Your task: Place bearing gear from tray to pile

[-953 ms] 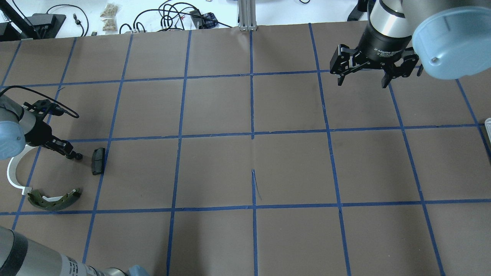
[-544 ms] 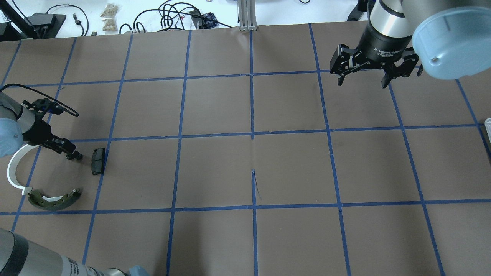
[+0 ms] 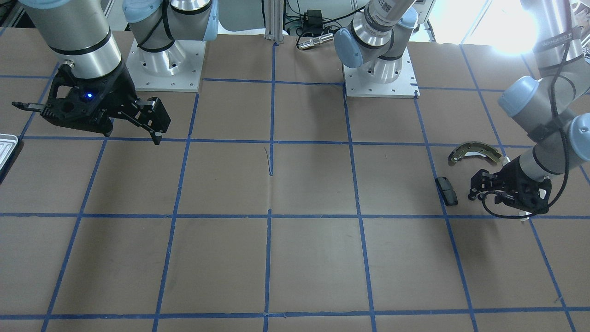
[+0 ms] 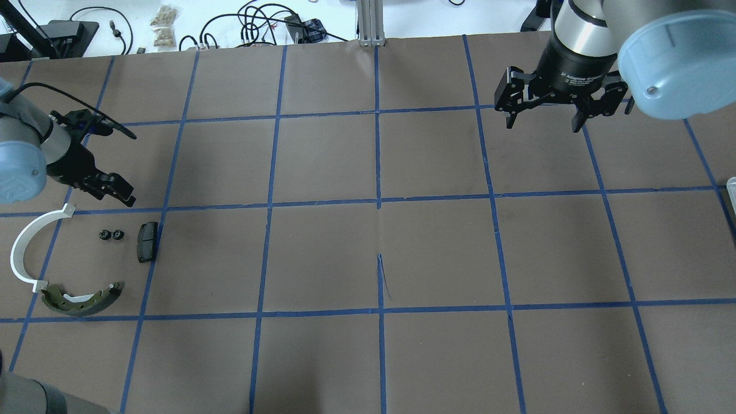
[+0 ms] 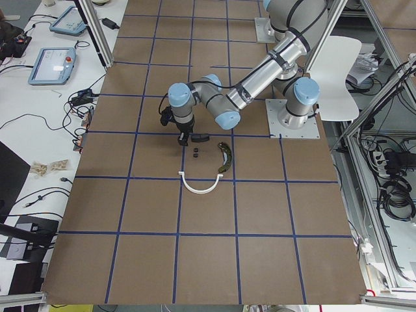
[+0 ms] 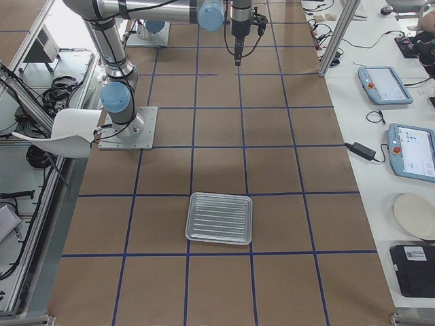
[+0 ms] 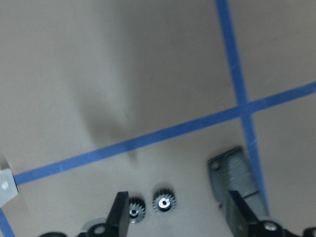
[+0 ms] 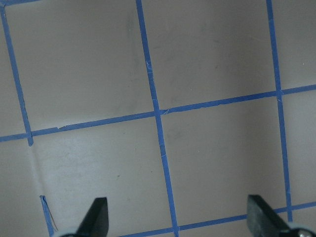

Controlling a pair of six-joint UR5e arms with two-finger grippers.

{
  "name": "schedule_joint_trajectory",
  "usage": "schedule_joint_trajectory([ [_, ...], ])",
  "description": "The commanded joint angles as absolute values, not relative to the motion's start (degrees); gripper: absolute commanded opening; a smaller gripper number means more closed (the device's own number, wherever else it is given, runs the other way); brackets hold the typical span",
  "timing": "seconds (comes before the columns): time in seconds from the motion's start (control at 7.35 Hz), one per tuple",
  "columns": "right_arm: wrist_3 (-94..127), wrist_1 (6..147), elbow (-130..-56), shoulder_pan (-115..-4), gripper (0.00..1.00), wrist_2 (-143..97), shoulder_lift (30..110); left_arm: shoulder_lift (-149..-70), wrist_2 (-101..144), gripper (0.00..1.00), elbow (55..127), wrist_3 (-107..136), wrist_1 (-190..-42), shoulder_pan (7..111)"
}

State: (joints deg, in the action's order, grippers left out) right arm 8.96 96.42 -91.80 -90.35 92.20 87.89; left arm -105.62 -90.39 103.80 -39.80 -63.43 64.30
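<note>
Two tiny black bearing gears (image 4: 111, 234) lie side by side on the table, left of the small black pad (image 4: 146, 241). The white plastic arc (image 4: 23, 253) and the curved brake shoe (image 4: 80, 299) lie near them: this is the pile. My left gripper (image 4: 118, 194) hangs open and empty above and just behind the gears. In the left wrist view the gears (image 7: 150, 205) show between its fingers (image 7: 118, 217), with the pad (image 7: 237, 175) to the right. My right gripper (image 4: 543, 123) is open and empty, far from the pile. The ridged silvery tray (image 6: 219, 217) lies empty.
The tray's edge (image 4: 731, 190) just shows at the table's right side in the overhead view. Blue tape lines divide the brown table into squares. Cables and small items lie beyond the far edge (image 4: 259, 26).
My left gripper has lifted up and away from the spot beside the pad. Two small gears now lie uncovered there. The right arm has not moved.
</note>
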Motion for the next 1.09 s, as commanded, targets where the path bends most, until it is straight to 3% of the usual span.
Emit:
schedule_joint_trajectory([
  [0.0, 9.0, 96.5, -91.8, -90.4, 1.0, 92.2, 87.9, -100.7, -90.4, 0.9, 100.3, -27.2, -69.1, 73.4],
  [0.41, 9.0, 96.4, -91.8, -90.4, 1.0, 92.2, 88.0, -95.2, -90.1, 0.96, 87.4, -4.2, -89.7, 85.0],
  [0.95, 9.0, 96.4, -91.8, -90.4, 1.0, 92.2, 88.0, -91.2, -89.2, 1.0, 88.6, 9.2, -90.3, 94.5],
])
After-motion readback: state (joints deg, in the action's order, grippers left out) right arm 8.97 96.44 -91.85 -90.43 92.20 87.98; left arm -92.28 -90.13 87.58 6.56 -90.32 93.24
